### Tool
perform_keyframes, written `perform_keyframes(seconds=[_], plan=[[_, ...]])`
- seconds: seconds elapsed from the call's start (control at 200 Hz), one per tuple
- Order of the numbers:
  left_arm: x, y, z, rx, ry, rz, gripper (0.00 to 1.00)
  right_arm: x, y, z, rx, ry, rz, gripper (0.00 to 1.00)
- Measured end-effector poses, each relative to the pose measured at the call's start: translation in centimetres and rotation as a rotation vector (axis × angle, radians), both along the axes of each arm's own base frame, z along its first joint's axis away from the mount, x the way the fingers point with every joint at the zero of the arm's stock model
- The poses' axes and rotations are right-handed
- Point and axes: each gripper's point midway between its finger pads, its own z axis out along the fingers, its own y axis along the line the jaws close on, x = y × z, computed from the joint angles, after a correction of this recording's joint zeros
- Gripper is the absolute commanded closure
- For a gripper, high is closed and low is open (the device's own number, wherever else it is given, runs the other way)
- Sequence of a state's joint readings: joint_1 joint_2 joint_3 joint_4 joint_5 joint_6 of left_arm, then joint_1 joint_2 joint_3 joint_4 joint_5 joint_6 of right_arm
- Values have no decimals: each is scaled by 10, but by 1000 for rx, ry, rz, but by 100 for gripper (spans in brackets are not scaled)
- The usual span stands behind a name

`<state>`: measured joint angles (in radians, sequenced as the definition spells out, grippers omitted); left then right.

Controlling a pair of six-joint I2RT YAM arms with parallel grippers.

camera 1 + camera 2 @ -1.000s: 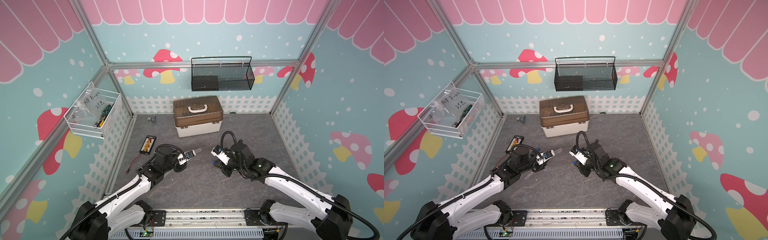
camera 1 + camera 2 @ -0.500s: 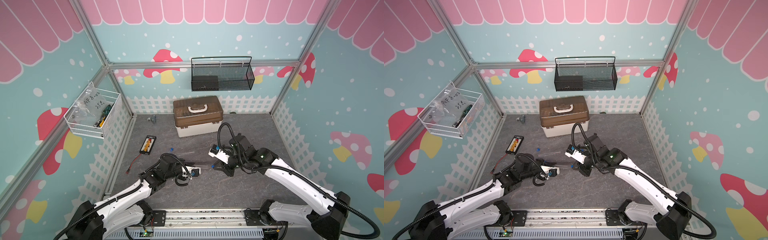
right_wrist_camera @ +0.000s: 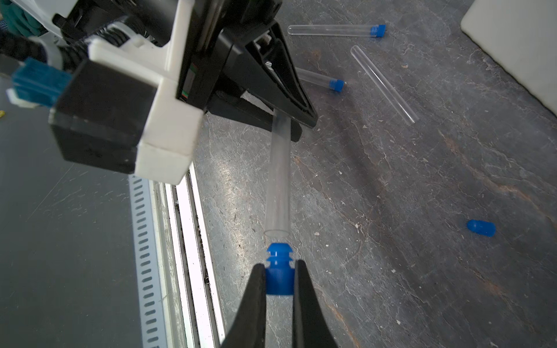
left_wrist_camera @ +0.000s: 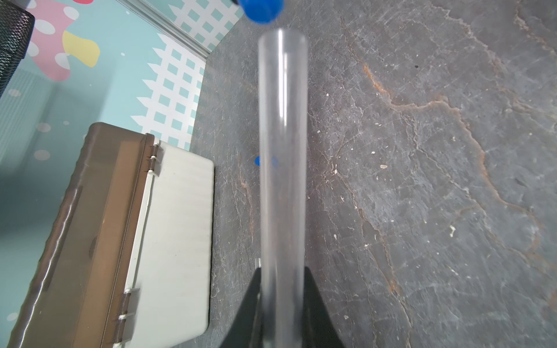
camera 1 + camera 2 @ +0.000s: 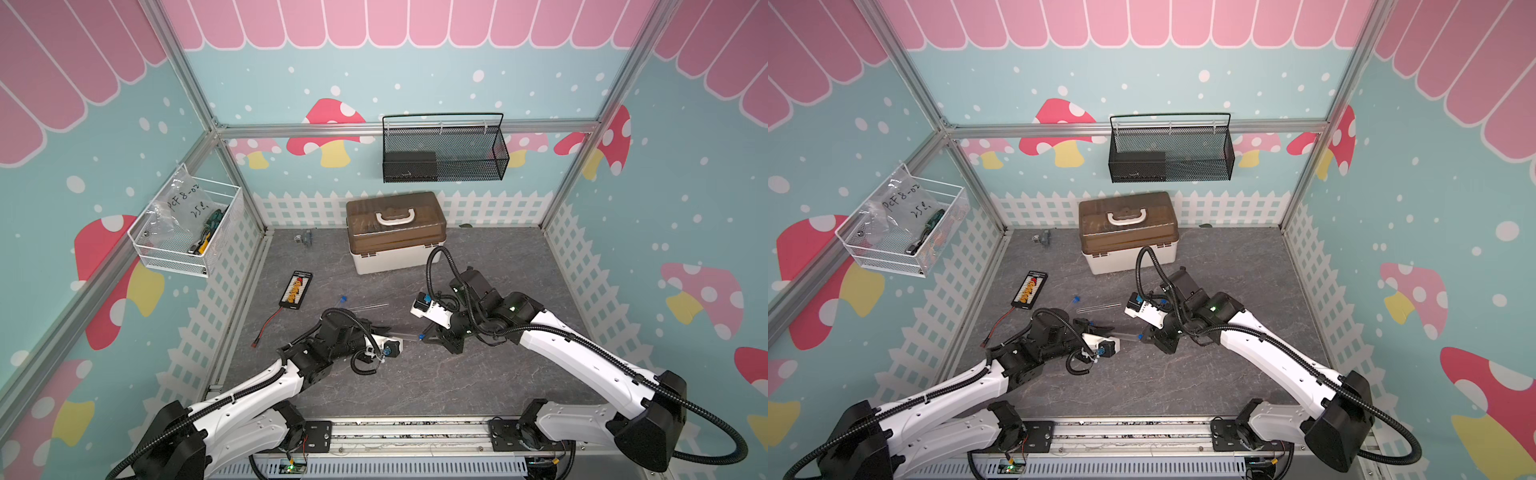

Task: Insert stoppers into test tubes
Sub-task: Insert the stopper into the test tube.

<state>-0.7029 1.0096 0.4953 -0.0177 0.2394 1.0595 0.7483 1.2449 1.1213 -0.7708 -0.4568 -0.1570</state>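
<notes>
The grey desk carries everything. A brown-lidded toolbox stands at its back, well apart from the work. The two arms meet over the middle of the desk, facing each other, which looks chosen so that tube and plug can share one line.

The left end effector is clamped on a clear test tube by the end away from its mouth. Most of the tube's length and its open rim project freely toward the other arm. That hold leaves the mouth unobstructed, though the long free end could probably wobble under a push. The right end effector is closed on a blue stopper by its wider cap, leaving the ribbed nose bare and aimed at the tube's mouth.

In the right wrist view the nose sits just short of the rim, not touching it. The left wrist view shows the plug a little off the tube's axis, so a small correction seems needed before pressing in.

Farther off on the desk lie two capped tubes, one partly hidden behind the left end effector. With them are an open tube and, smallest, a loose stopper — by the look of it, two done, one in hand, one to come.
</notes>
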Motion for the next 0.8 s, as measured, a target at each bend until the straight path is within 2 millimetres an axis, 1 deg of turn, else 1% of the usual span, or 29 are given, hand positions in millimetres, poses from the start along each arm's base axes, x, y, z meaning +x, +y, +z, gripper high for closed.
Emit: perform_keyframes(seconds=[0.255,0.8], plan=[[0,0,0,1,1,1,100,0,5,-4,1,9,13,90],[-4,2,-5,-3,25,2,100,0,7,-10,-13,24,16,90]])
